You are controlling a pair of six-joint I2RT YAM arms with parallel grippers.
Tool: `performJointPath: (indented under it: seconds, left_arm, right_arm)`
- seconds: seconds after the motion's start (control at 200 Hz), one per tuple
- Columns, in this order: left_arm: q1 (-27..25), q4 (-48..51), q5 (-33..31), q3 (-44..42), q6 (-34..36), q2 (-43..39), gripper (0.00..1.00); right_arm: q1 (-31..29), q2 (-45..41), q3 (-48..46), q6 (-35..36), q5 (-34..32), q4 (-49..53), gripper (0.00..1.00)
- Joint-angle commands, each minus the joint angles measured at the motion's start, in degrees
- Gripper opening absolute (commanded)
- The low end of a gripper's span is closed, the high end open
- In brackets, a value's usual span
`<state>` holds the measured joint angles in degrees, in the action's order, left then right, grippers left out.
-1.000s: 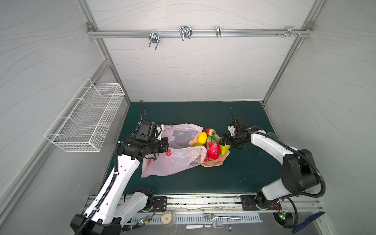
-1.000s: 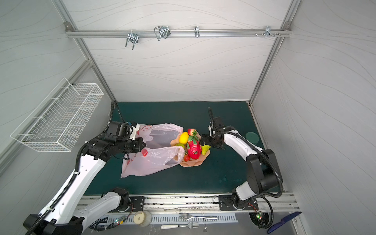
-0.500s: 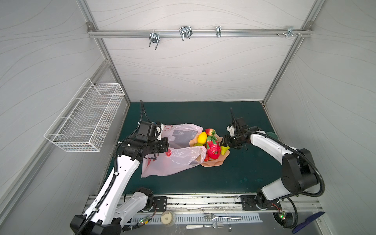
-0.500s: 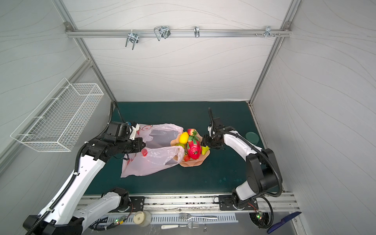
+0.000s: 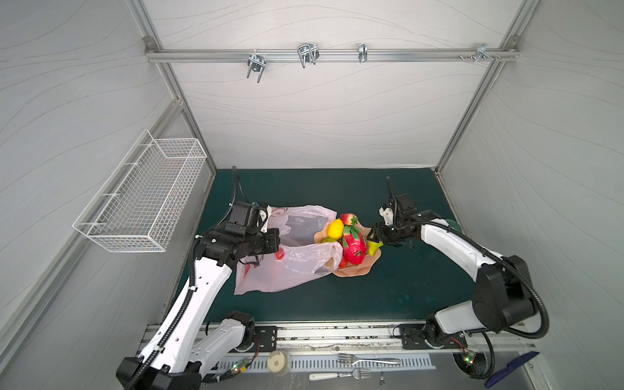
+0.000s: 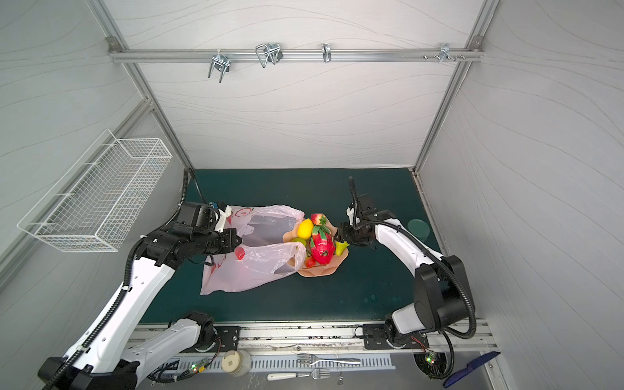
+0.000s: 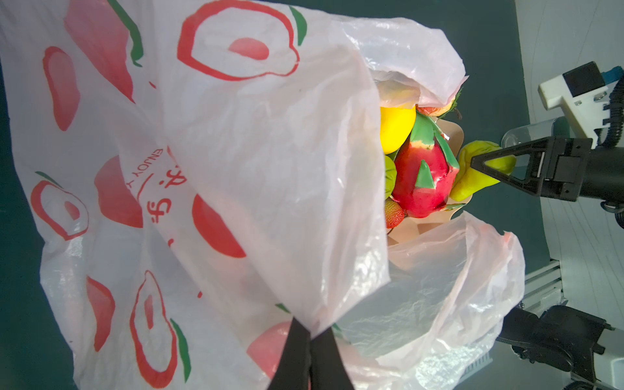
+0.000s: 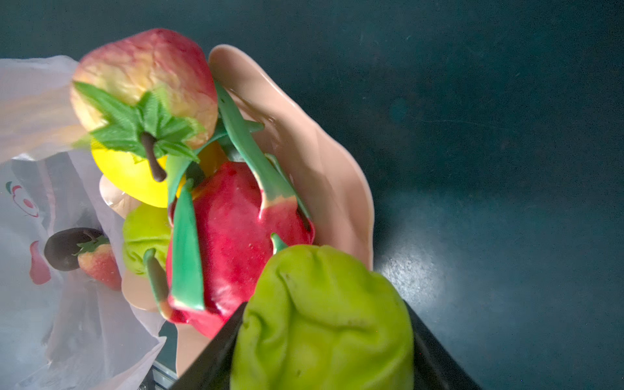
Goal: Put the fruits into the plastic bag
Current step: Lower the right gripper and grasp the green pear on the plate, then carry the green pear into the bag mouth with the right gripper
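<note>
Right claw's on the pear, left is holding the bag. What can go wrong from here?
1. The right claw grips the green pear right beside the dragon fruit; lifting may nudge the pile out of the bowl.
2. The left claw pinches one thin fold of the plastic bag; it could slip and the mouth would sag shut.
3. Part of the bag lies over the bowl's rim, so the pear may snag it.

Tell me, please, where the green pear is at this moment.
In both top views the green pear is at the right edge of the bowl, just right of the dragon fruit, with the right gripper closed on it.
</note>
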<state>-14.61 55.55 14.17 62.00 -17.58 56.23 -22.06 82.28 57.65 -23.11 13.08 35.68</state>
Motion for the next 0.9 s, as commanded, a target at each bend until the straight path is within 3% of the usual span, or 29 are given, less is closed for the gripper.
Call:
performJointPath:
  seconds: [0.0,0.425,0.68,0.895]
  left_arm:
    - [0.28,-0.33,-0.2,0.84,0.45,-0.68,0.0]
    - [0.29,-0.52,0.13,0.8,0.27,-0.83,0.0]
    - [0.3,-0.57,0.24,0.71,0.19,-0.85,0.0]
    - [0.29,-0.62,0.33,0.49,0.18,-0.86,0.0]
  right_arm:
    - [0.42,-2.97,1.5,0.07,1.41,3.18,0.47]
    - [0.8,-9.98,2.26,-8.03,4.53,0.84,0.42]
    - [0.87,-11.1,-0.8,-16.26,8.44,-6.05,0.41]
    - [0.15,-9.15,-3.24,-27.82,14.05,-15.83,0.39]
